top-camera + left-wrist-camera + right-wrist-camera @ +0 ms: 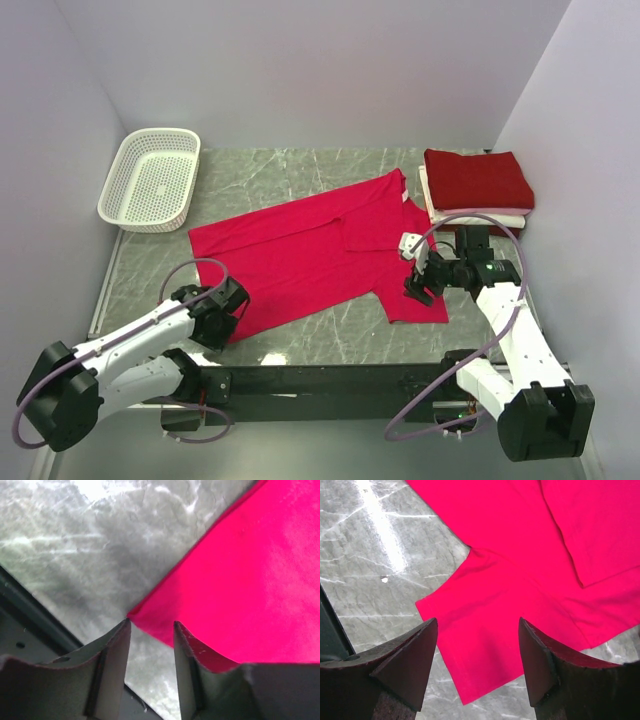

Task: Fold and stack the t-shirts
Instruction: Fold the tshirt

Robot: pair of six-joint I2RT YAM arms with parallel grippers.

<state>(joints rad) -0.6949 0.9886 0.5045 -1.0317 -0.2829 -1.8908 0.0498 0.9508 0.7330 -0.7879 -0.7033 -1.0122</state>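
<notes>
Pink-red t-shirt (310, 255) lies spread flat on the marble table (300, 165), its near left corner just at the tips of the left gripper (151, 624), jaws partly apart and not pinching; right gripper (477, 622) hangs partly open over its near sleeve, while crimson t-shirt (478, 180) sits folded on white t-shirt (470, 215) at the far right.

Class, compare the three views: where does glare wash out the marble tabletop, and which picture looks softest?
Left wrist view: softest, with broad white glare bleaching the table along the top, and the pinkish-red t-shirt showing no weave. Right wrist view: one narrow glare streak on the marble, shirt seams crisp. Top external view: even light but for small glare patches on the table's near edge, only faint shadows.
</notes>
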